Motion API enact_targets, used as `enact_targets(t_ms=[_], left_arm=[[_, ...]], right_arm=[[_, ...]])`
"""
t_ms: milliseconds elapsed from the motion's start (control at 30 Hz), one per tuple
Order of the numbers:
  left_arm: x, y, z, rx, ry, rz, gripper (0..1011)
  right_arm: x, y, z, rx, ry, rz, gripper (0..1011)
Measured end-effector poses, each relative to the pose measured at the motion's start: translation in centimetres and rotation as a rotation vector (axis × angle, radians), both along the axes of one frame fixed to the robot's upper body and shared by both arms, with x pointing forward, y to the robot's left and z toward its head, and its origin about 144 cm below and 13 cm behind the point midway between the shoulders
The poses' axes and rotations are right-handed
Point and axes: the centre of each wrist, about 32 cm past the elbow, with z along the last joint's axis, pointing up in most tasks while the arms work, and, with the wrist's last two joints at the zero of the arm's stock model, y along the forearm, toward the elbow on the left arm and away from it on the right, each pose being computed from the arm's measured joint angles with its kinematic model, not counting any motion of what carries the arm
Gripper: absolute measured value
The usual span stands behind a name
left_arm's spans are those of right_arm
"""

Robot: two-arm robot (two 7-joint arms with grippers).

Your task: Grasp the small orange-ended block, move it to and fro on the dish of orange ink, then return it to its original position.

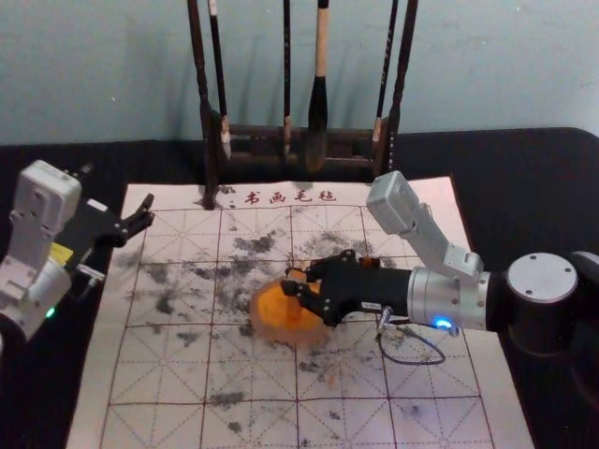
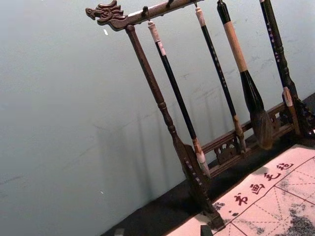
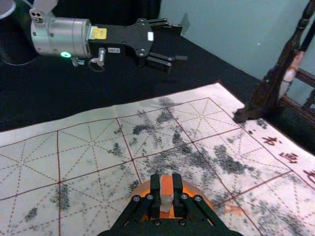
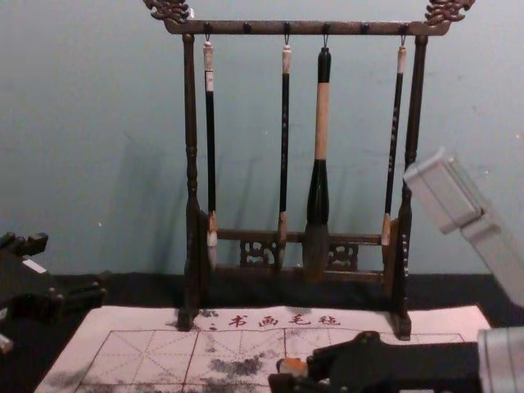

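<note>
Over orange dish; R end effector gripping block betw. fingertips; L end effector open; nr L edge of mat

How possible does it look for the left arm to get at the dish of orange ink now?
Probably not freely. The open left gripper hangs by the mat's left edge, and that side looks free, but the right gripper, holding the block over the dish, crowds it.
</note>
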Motion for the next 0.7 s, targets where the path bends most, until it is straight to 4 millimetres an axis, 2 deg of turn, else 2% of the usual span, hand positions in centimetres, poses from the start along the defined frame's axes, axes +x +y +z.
enact_targets(t_ms=[267,700], left_arm=[[0.0,0.0,0.0,0.000,0.000,0.000,1001],[0.0,0.0,0.0,0.000,0.000,0.000,1001]], right_arm=[[0.1,0.8,-0.3,0.005,0.008,0.015,111],[1.3,1.8,-0.5,0.013,0.000,-0.009,111]])
